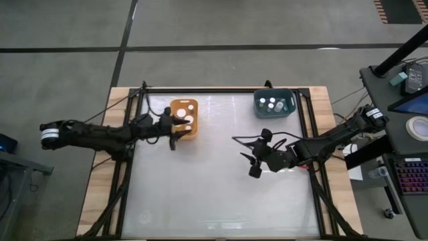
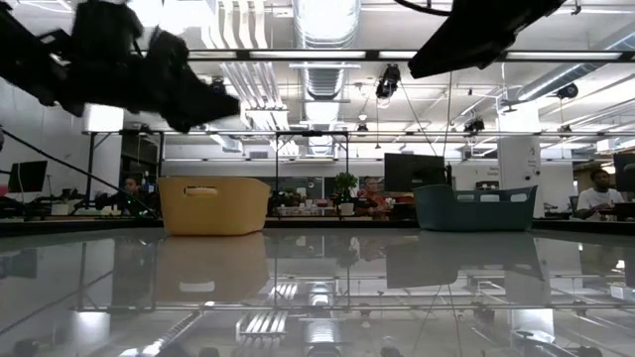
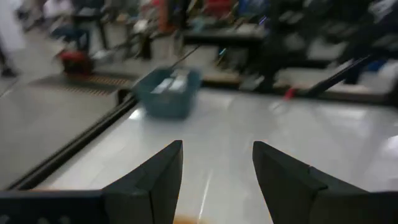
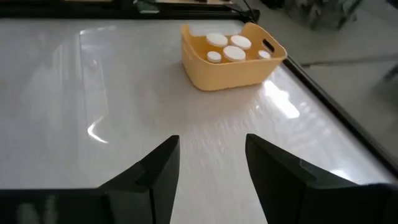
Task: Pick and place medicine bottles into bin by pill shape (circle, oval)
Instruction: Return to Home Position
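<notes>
With the medicine bottles (image 4: 234, 53) in view sitting in the yellow bin (image 1: 177, 107) at the table's 11 o'clock and the blue bin (image 2: 474, 208) at 1 o'clock, the left gripper (image 3: 217, 146) and right gripper (image 4: 211, 138), both spread and empty, should lift before retracting, the left clearing the yellow bin's rim.

We honestly can't make out a single readable word, number or logo anywhere here. The yellow bin (image 1: 172, 115) and blue bin (image 1: 257, 105) show us plain walls. The caps (image 4: 234, 53) look blank white from above. Whatever is on the keyboard (image 1: 409, 175) and the screen (image 1: 409, 105) past the tabletop's right edge is too small for us to read. Same goes for anything in the room beyond the far edge.
</notes>
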Motion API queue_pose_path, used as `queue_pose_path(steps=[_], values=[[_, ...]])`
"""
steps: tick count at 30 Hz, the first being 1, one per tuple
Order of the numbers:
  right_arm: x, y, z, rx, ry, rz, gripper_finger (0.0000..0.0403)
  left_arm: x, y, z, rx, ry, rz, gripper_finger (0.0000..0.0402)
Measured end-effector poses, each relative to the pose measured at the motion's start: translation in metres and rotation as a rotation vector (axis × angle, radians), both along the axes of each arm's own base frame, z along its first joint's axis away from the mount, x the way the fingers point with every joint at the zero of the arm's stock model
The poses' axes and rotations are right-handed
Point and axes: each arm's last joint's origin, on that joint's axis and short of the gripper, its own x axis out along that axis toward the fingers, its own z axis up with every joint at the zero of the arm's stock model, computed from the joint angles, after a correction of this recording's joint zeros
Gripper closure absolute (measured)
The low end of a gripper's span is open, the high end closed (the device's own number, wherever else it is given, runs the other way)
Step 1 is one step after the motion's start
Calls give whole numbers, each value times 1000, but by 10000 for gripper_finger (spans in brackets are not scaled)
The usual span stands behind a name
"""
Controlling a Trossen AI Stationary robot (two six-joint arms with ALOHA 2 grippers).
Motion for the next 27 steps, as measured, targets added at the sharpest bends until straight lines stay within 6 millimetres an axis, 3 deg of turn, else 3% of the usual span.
queue_pose_path(steps=[5,11,19,27], values=[[-10,-2,-3,-82,12,67,227,-8,-31,18,67,-99,-110,246],[-35,-13,-8,-122,-47,177,227,-24,-58,25,141,-68,-84,302],[-64,-53,-11,-123,-297,278,227,-45,-59,26,170,-36,-47,354],[-90,-91,-21,-202,-373,262,227,-58,-58,10,223,-41,-44,382]])
